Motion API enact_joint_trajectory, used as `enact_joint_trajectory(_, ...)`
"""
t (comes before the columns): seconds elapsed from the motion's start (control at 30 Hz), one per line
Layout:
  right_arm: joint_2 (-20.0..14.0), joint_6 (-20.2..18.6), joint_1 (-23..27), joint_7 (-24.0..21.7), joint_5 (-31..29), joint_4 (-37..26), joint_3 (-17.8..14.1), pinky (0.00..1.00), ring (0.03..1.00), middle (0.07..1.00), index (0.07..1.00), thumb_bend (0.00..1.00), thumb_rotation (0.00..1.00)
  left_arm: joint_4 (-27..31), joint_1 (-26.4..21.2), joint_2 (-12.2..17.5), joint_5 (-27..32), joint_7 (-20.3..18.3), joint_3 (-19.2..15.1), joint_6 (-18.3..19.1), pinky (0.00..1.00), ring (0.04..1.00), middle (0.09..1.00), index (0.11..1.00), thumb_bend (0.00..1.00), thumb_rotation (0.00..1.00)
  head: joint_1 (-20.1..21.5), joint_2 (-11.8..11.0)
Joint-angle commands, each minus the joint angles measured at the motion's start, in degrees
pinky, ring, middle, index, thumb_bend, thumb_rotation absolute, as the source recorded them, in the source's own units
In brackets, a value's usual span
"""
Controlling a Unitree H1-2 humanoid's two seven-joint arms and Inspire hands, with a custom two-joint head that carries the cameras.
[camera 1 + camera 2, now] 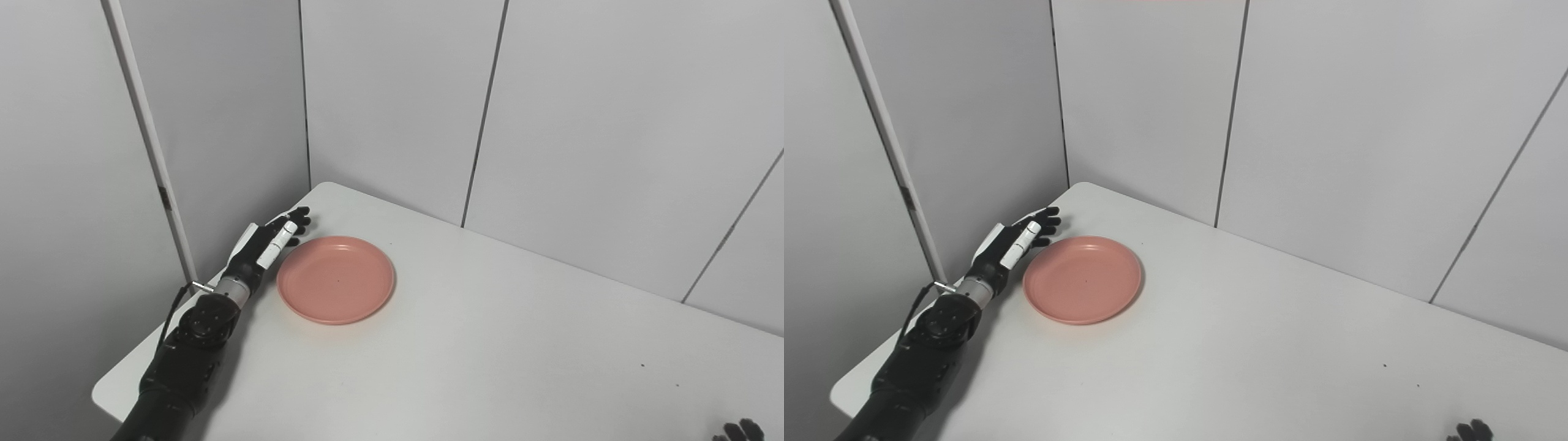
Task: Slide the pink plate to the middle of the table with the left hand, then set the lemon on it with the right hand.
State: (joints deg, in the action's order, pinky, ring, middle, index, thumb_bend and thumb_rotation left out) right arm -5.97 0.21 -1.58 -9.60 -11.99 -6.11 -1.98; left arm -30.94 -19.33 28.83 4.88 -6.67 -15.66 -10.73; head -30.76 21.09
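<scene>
The left hand (269, 242) had a white shell over its back and thumb, with black fingertips (300, 217). Behind it came a short silver metal wrist collar, then a bulky matte-black forearm with a round joint housing and a thin black cable looping off its nine o'clock side. Of the right hand (738, 432), only black fingertips showed.

Two head cameras, side by side, high above near edge of white table (490, 343), both looking down and forward toward panelled wall (392, 104) at 12 o'clock. Moderate distance: most of tabletop in frame, far-left corner at 11 o'clock. Right eye view sits slightly to right, so pink plate (1082, 279) and left hand (1013, 242) land further left than in left eye view. Shared: nearly whole scene. Right hand (738, 432) barely inside frame at 5 o'clock, fingertips only.
</scene>
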Motion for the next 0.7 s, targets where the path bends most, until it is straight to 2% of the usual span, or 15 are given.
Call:
enact_joint_trajectory(0.0,-0.2,2.7,-0.1,-0.3,0.0,-0.2,-0.3,1.0,0.975,0.974,0.983,0.67,0.92,0.9,-1.6,0.2,1.6,0.9,-1.0,-0.6,0.91,0.879,0.869,0.858,0.85,1.0,0.0,0.1)
enact_joint_trajectory(0.1,-0.3,2.5,-0.3,0.1,1.0,-0.5,-0.2,1.0,0.982,0.976,0.986,0.7,0.93,0.2,-1.4,-0.8,4.4,0.1,-2.0,-1.4,0.91,0.872,0.861,0.85,0.84,1.0,0.1,0.2)
enact_joint_trajectory(0.2,-0.3,2.3,-0.4,0.4,1.3,-0.6,-0.4,1.0,0.978,0.972,0.982,0.71,0.92,-2.9,-1.6,-1.4,6.7,-1.5,-2.6,-3.9,0.9,0.872,0.861,0.845,0.83,1.0,0.0,0.4)
enact_joint_trajectory(0.4,-0.4,2.0,-0.4,1.1,2.8,-1.1,-0.7,1.0,0.987,0.964,0.966,0.7,0.95,-6.0,-1.2,-2.6,8.5,-2.5,-2.6,-6.3,0.87,0.85,0.852,0.846,0.84,1.0,0.0,0.8)
enact_joint_trajectory(0.53,-0.5,1.7,-0.4,1.1,2.5,-0.9,-0.9,1.0,0.979,0.964,0.967,0.73,0.94,-5.8,-1.0,-3.6,9.7,-2.9,-2.8,-6.2,0.87,0.838,0.837,0.815,0.83,1.0,-0.5,1.1)
enact_joint_trajectory(0.67,-0.3,0.9,-0.3,1.2,2.1,-1.3,-1.0,1.0,0.976,0.963,0.961,0.73,0.92,-2.9,-0.6,-4.5,9.9,-2.1,-2.6,-3.9,0.85,0.836,0.833,0.81,0.82,1.0,-0.2,1.3)
